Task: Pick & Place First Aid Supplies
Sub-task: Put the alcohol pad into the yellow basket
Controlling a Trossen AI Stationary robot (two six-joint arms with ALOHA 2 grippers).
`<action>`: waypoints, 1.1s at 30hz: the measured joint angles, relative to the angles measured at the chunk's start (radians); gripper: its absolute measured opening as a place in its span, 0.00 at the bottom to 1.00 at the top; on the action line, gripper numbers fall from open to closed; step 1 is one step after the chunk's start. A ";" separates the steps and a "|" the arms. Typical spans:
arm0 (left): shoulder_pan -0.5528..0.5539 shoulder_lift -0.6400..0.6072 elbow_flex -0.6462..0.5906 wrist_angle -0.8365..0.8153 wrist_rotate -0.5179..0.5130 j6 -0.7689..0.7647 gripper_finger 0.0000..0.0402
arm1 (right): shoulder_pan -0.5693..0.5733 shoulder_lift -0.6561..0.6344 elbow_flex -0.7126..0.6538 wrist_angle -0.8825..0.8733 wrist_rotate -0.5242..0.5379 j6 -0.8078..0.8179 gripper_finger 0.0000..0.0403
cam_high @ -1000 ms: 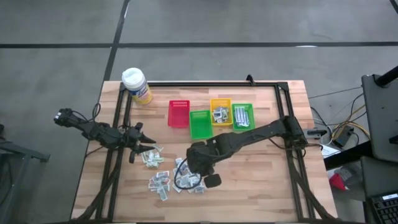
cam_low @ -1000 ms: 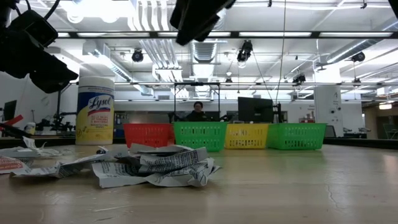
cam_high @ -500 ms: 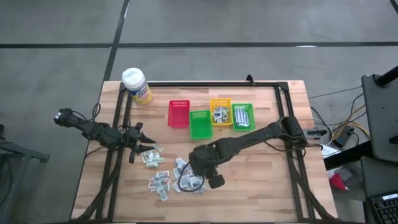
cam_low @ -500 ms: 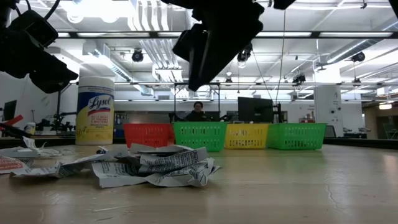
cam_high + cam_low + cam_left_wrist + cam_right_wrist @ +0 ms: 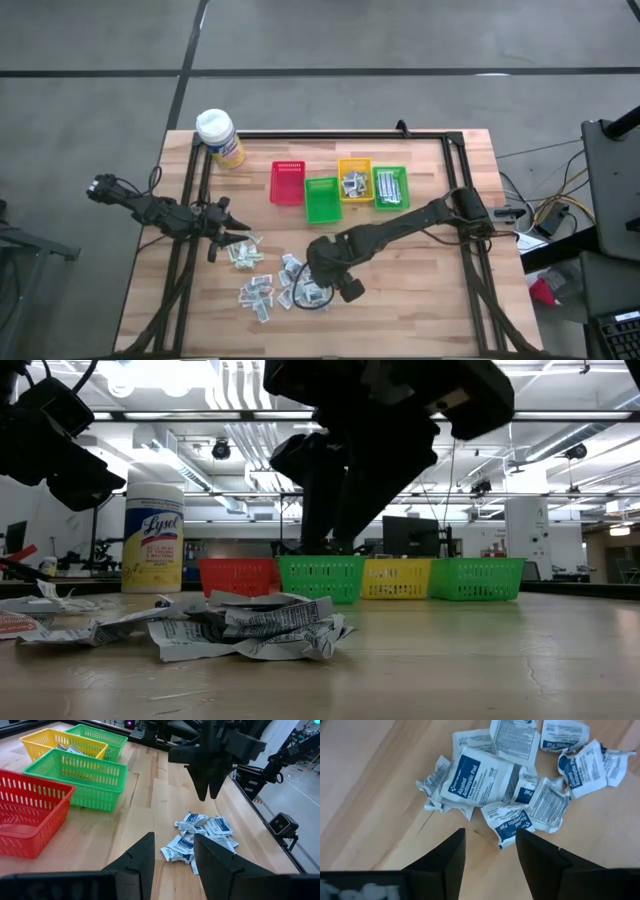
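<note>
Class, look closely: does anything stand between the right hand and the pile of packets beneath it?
Nothing visible does. The right hand hangs open directly above the packets, with only bare table around them.

The first aid supplies (image 5: 270,280) lie as loose heaps of small flat packets on the wooden surface (image 5: 420,300), near its front middle. Up close, the packets (image 5: 520,785) are white paper squares with dark blue panels; one, lying face up on top of the heap, reads "Alcohol Antiseptic Pad" (image 5: 477,775). Others are crumpled, folded or turned print-side down, overlapping one another. From table height the heap (image 5: 245,628) shows as a low, crinkled mound. A smaller cluster (image 5: 243,254) lies just beside it, toward the left. More supplies sit in the yellow bin (image 5: 353,182) and in the far right green bin (image 5: 390,187).
</note>
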State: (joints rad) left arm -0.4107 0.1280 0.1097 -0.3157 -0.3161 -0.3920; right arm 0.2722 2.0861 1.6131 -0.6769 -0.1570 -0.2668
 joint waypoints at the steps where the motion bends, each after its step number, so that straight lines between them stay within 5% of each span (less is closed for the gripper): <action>1: 0.000 0.000 0.000 0.000 0.000 0.000 0.33 | 0.000 0.000 -0.009 0.016 0.000 -0.004 0.43; 33: 0.000 0.002 0.001 -0.014 0.000 -0.004 0.33 | -0.001 0.119 0.000 0.042 0.108 0.071 0.41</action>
State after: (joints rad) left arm -0.4107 0.1303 0.1108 -0.3302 -0.3164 -0.3962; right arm 0.2714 2.2055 1.6131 -0.6345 -0.0489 -0.1955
